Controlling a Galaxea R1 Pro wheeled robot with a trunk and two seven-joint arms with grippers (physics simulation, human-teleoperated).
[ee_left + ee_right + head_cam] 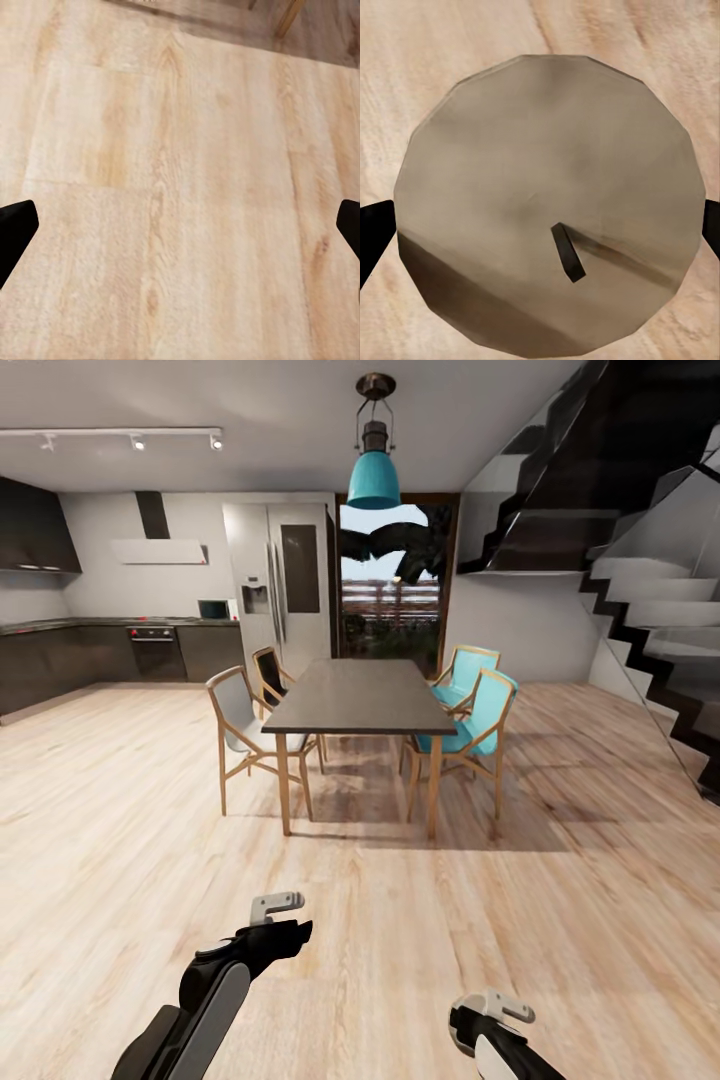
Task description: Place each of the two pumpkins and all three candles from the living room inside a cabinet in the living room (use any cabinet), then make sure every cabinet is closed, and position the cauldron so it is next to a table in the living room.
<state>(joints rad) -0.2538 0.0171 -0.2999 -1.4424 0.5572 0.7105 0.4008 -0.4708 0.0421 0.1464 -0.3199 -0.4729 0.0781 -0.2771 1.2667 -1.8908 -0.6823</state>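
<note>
A beige-tan candle (pixel 547 187) with a short dark wick sits between the black fingertips (pixel 373 232) of my right gripper (pixel 540 225), seen end-on with plank floor behind it. Its sides reach both fingers, so the gripper is shut on it. In the head view the right gripper (pixel 490 1012) hangs low at the bottom right. My left gripper (pixel 276 907) is at the bottom left, above the floor. In the left wrist view it (pixel 180 232) stands open with bare wood planks between its fingers. The pumpkins, cabinet, cauldron and living room table are out of view.
A dark dining table (pixel 355 695) stands ahead with a grey and a black chair on its left and teal chairs (pixel 475 715) on its right. The dark kitchen counter (pixel 60 650) runs along the far left, and stairs (pixel 650 630) rise at the right. Light wood floor (pixel 120 840) spreads around me.
</note>
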